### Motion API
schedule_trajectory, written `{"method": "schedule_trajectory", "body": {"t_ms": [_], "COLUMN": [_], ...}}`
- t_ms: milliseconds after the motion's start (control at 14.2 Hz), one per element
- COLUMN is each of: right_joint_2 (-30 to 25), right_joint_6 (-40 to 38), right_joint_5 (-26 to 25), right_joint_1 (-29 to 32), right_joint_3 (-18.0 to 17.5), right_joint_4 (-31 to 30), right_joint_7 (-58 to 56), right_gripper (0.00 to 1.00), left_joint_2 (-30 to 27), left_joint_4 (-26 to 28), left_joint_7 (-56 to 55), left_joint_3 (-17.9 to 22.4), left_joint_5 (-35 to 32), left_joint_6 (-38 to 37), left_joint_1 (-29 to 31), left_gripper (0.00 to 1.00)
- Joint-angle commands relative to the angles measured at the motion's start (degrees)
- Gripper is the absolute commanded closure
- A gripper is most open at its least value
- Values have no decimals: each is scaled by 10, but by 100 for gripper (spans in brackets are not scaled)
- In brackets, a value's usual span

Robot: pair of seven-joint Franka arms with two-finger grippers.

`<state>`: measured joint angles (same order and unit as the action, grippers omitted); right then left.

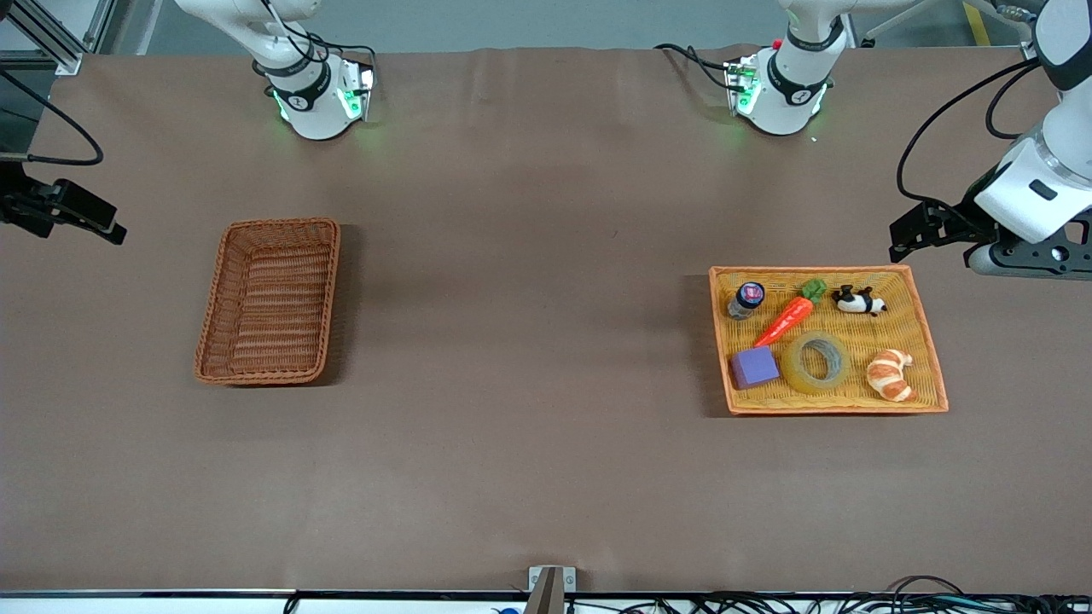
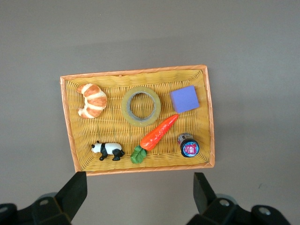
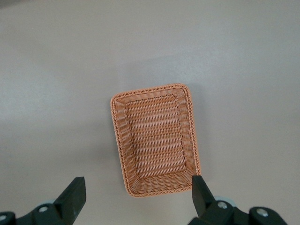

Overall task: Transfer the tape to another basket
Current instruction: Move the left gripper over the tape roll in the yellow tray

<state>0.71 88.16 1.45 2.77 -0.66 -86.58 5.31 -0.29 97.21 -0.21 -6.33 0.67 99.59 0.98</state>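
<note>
The left pincer (image 2: 136,194) hangs up in the air over the bench (image 1: 529,341), just by the edge of the tray (image 1: 928,341) at the left arm's end, and its two fingers are spread wide with nothing between them. The right pincer (image 3: 136,197) waits up high at the right arm's end of the bench, spread wide too and holding nothing. Under the left pincer, the tape (image 2: 141,106) lies flat in the tray, with its hole facing up. It sits between the cube (image 2: 184,99) and the croissant (image 2: 93,100), and the carrot (image 2: 158,132) lies just beside it, so there is little room around it. A panda (image 2: 108,150) and a small bottle (image 2: 189,146) are in the tray too, a bit away from the tape. The basket (image 1: 270,300) is well apart from the tray, at the right arm's end of the bench, and it has nothing in it. The job has not started, I think. The first step looks to be a grab of the tape. To do it well, the left pincer should go straight down with one finger in the hole and one outside the ring, on a side away from the cube, the carrot and the croissant, so it does not bump them. It should squeeze the wall of the ring and lift slowly, so the tape does not slip or drag on the tray
</note>
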Motion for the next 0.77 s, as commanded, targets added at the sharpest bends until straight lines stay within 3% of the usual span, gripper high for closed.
{"method": "schedule_trajectory", "body": {"t_ms": [0, 704], "right_joint_2": [0, 0], "right_joint_6": [-4, -4], "right_joint_5": [12, 12], "right_joint_1": [7, 7], "right_joint_3": [-2, -2], "right_joint_4": [4, 4], "right_joint_7": [-5, -5], "right_gripper": [0, 0], "left_joint_2": [0, 6], "left_joint_4": [-2, -20], "left_joint_7": [-5, 9], "left_joint_3": [1, 1], "left_joint_5": [9, 8], "left_joint_6": [3, -3], "left_joint_1": [1, 14], "left_gripper": [0, 0]}}
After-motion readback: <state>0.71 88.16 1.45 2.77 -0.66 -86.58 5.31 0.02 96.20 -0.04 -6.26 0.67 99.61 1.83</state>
